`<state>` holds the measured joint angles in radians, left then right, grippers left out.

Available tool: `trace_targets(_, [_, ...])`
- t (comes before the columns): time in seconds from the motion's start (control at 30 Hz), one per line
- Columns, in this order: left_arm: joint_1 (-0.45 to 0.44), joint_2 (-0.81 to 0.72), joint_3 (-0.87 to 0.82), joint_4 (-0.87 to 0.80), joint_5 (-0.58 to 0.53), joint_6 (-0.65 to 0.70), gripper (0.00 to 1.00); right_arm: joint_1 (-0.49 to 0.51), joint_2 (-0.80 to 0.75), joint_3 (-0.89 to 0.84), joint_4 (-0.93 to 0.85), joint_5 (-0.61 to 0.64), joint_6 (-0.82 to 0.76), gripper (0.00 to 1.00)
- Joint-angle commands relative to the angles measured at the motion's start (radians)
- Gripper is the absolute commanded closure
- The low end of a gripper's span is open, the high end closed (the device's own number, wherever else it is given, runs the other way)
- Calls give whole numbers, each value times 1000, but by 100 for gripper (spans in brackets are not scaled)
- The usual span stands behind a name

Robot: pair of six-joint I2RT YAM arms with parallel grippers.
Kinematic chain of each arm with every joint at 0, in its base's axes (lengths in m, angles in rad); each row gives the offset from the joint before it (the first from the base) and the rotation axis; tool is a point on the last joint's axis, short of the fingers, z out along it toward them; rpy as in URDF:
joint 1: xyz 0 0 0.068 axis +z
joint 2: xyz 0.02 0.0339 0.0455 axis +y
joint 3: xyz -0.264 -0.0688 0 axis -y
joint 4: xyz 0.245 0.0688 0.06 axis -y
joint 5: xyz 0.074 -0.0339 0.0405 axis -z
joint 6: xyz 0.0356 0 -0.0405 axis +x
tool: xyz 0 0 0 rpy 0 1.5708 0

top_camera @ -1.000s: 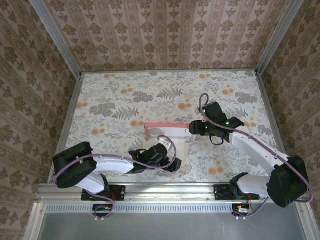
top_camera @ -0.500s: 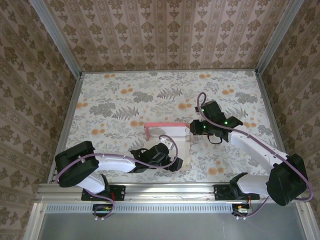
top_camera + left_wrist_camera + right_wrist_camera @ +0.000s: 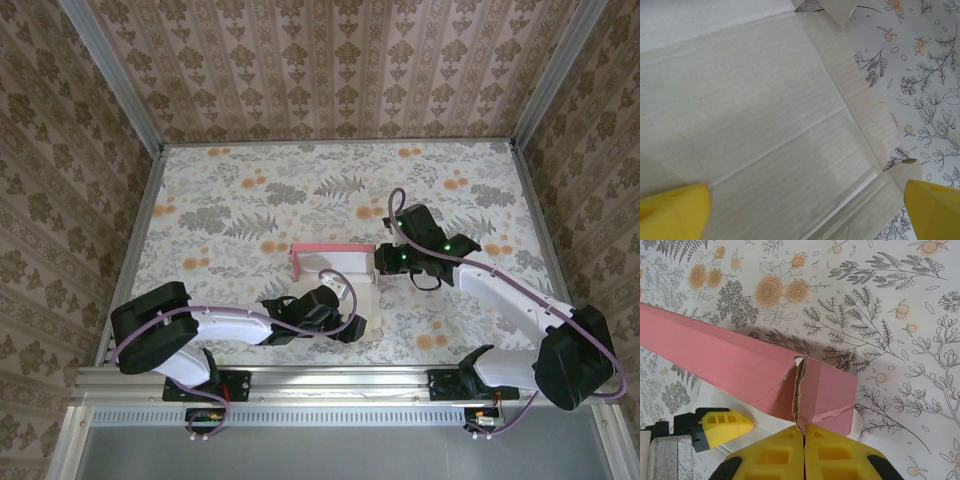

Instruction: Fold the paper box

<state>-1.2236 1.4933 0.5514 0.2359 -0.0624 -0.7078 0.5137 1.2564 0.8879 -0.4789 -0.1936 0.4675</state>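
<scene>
The paper box (image 3: 333,262) lies mid-table, part folded: a salmon-pink wall (image 3: 740,362) stands along its far side above the off-white sheet (image 3: 765,115). My right gripper (image 3: 381,262) is at the wall's right end. In the right wrist view its yellow fingers (image 3: 804,440) are shut on the lower edge of the pink corner flap, right at a ragged seam. My left gripper (image 3: 345,320) is over the sheet's near part, jaws wide open (image 3: 802,215), with bare creased card between the tips. One of its yellow fingers (image 3: 722,426) shows in the right wrist view.
The floral tablecloth (image 3: 230,200) spreads on all sides of the box. Wallpapered walls close the table in at the back and both sides. A metal rail (image 3: 330,378) runs along the near edge by the arm bases.
My right gripper has closed from partly open onto the pink corner flap and shifted slightly left. The left arm has barely moved and stays open.
</scene>
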Motion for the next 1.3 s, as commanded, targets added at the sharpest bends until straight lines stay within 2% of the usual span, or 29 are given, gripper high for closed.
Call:
trace_targets(0.0, [-8, 14, 5, -58, 15, -8, 0, 15, 10, 25, -20, 6, 43, 91])
trace_targets(0.53, [-8, -29, 1, -66, -11, -22, 0, 82, -24, -73, 21, 121, 108, 92])
trace_targets(0.8, [-2, -93, 25, -95, -4, -16, 0, 91, -50, -120, 64, 135, 67, 93])
trace_targets(0.9, [16, -170, 71, -171, 20, 12, 0, 92, -41, -127, 99, 124, 21, 94])
trace_targets(1.03, [70, -290, 175, -381, 50, 80, 0, 96, 2, -104, 144, 88, -58, 94])
trace_targets(1.27, [277, -467, 330, -695, 131, 213, 6, 114, 128, 13, 185, 6, -180, 95])
